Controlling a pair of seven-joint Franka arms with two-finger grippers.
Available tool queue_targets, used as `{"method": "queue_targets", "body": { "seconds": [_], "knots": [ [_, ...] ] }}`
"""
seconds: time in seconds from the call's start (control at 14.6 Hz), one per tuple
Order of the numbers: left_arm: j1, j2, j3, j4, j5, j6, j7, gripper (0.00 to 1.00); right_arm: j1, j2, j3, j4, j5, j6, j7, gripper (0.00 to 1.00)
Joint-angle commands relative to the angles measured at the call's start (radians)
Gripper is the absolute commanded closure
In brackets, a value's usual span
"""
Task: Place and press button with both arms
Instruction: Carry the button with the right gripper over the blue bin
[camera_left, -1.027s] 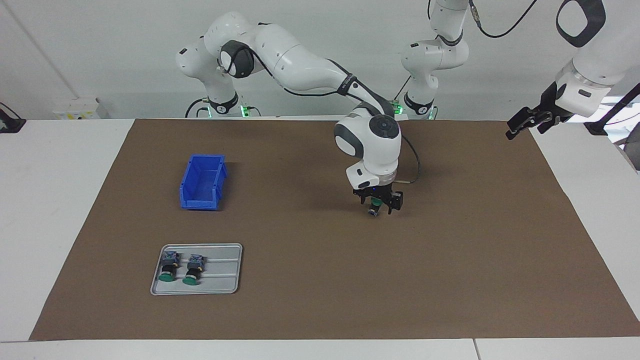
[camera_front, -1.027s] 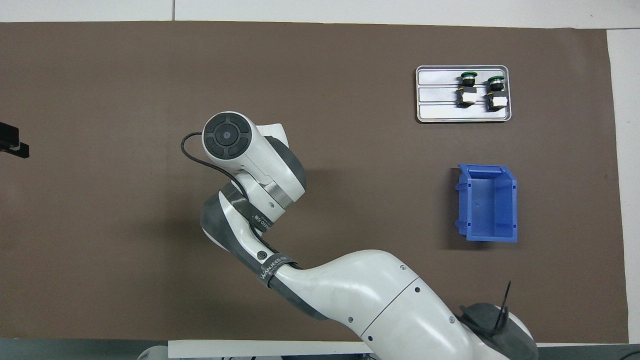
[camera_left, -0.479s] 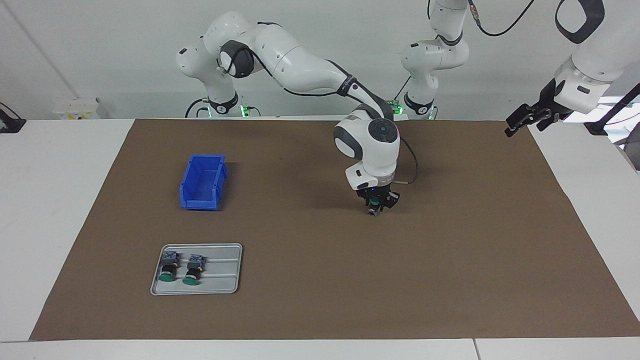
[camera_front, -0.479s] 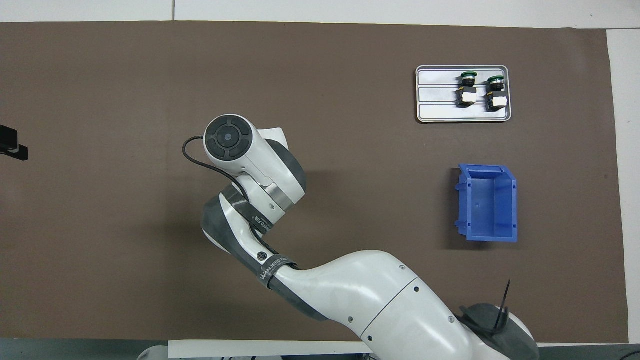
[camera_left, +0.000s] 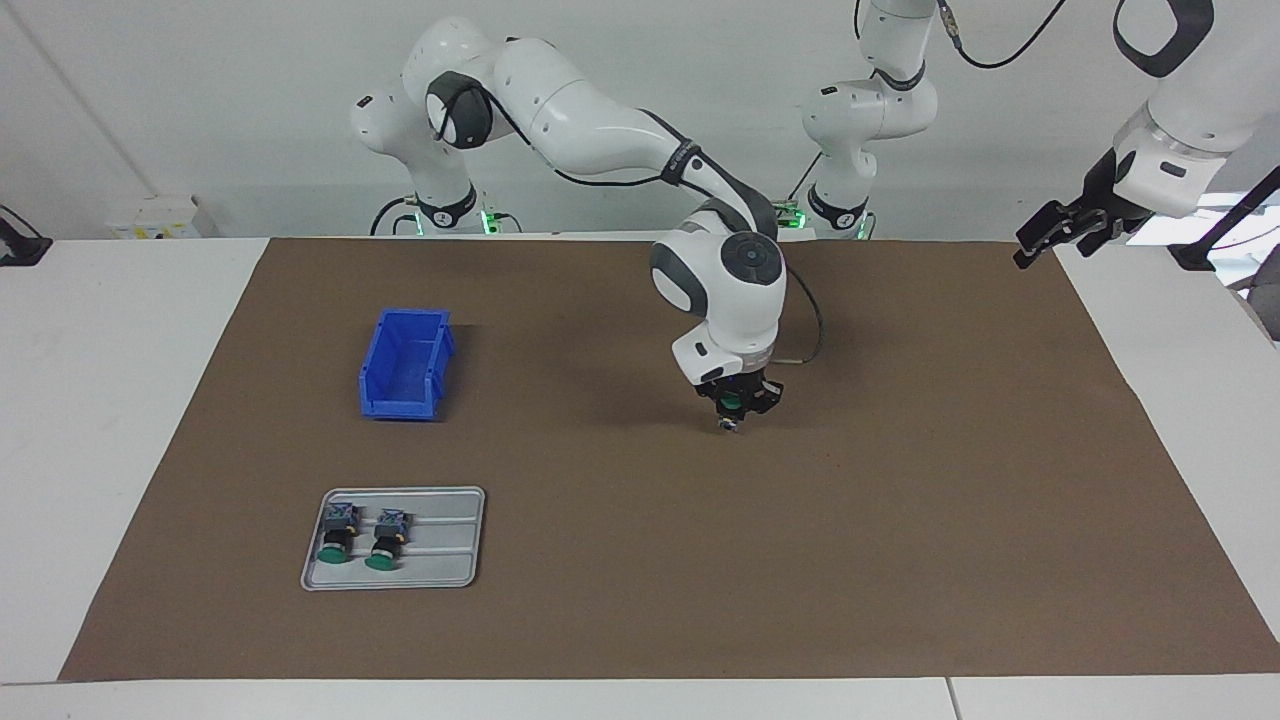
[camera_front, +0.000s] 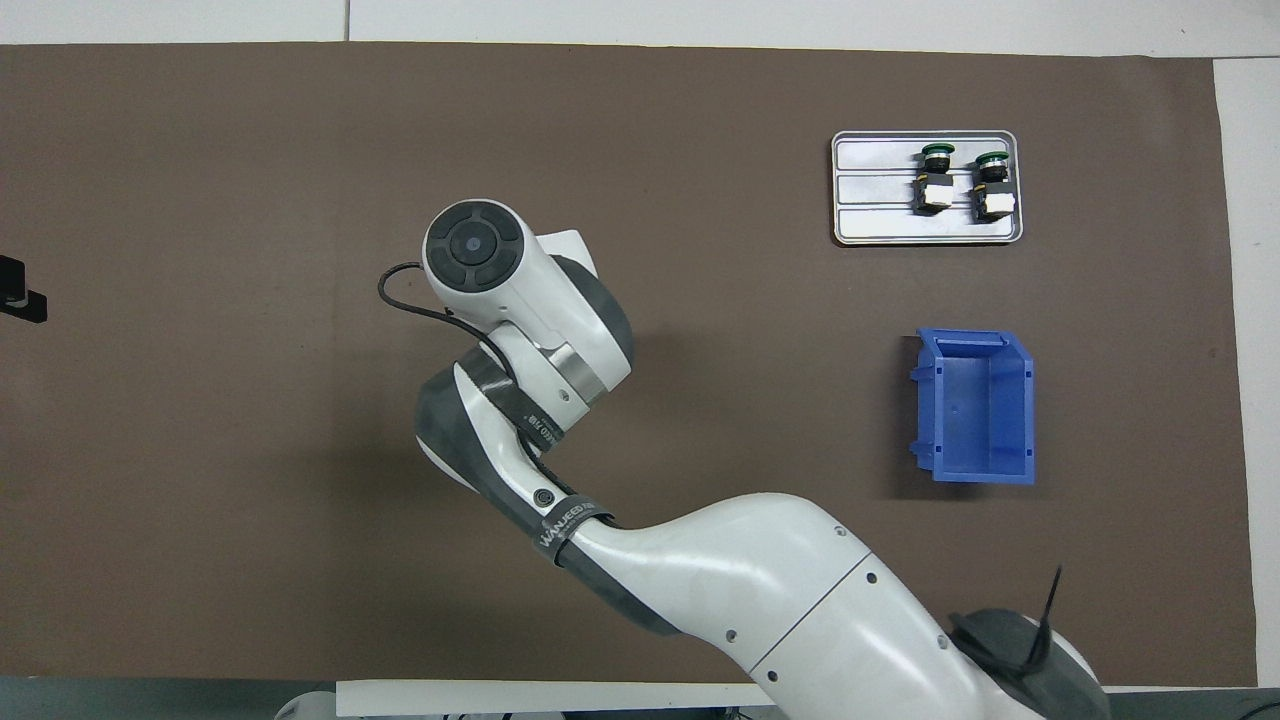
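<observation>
My right gripper (camera_left: 738, 408) hangs low over the middle of the brown mat (camera_left: 900, 500), shut on a green-capped button (camera_left: 730, 423). The button's body points down at the mat. I cannot tell whether it touches the mat. In the overhead view the right arm's wrist (camera_front: 520, 290) hides both the gripper and this button. My left gripper (camera_left: 1045, 237) waits raised over the middle of the mat's edge at the left arm's end, open and holding nothing. Only its tip (camera_front: 15, 298) shows in the overhead view.
A grey tray (camera_left: 450, 560) (camera_front: 870, 225) at the right arm's end holds two more buttons (camera_left: 335, 535) (camera_left: 387, 540), lying on their sides. A blue bin (camera_left: 405, 365) (camera_front: 975, 410) stands nearer to the robots than the tray.
My right gripper has closed on the button it stood open around, then shifted a little toward the right arm's end. The left gripper has drifted slightly upward.
</observation>
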Motion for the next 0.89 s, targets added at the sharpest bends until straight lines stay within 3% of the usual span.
{"method": "queue_targets", "body": {
  "seconds": [0.0, 0.21, 0.34, 0.55, 0.68, 0.82],
  "knots": [
    [0.042, -0.03, -0.039, -0.025, 0.018, -0.011, 0.013, 0.0, -0.133, -0.271, 0.018, -0.324, 0.008, -0.01, -0.244, 1.0],
    [0.065, -0.028, -0.079, -0.036, 0.018, -0.009, 0.013, 0.0, -0.291, -0.586, 0.017, -0.718, 0.008, 0.059, -0.558, 1.0],
    [0.062, -0.023, -0.079, -0.039, 0.021, -0.008, 0.011, 0.0, -0.41, -0.718, 0.015, -0.878, -0.01, 0.071, -0.764, 1.0],
    [0.055, -0.026, -0.079, -0.053, 0.039, -0.005, 0.011, 0.0, -0.588, -0.803, 0.015, -1.001, -0.02, 0.119, -1.01, 0.99],
    [0.056, -0.026, -0.079, -0.053, 0.039, -0.006, 0.011, 0.0, -0.615, -0.828, 0.014, -1.099, -0.021, 0.229, -1.035, 0.99],
    [0.058, -0.028, -0.079, -0.058, 0.039, -0.008, 0.013, 0.0, -0.627, -0.812, 0.014, -1.127, -0.027, 0.271, -1.056, 0.99]
  ]
}}
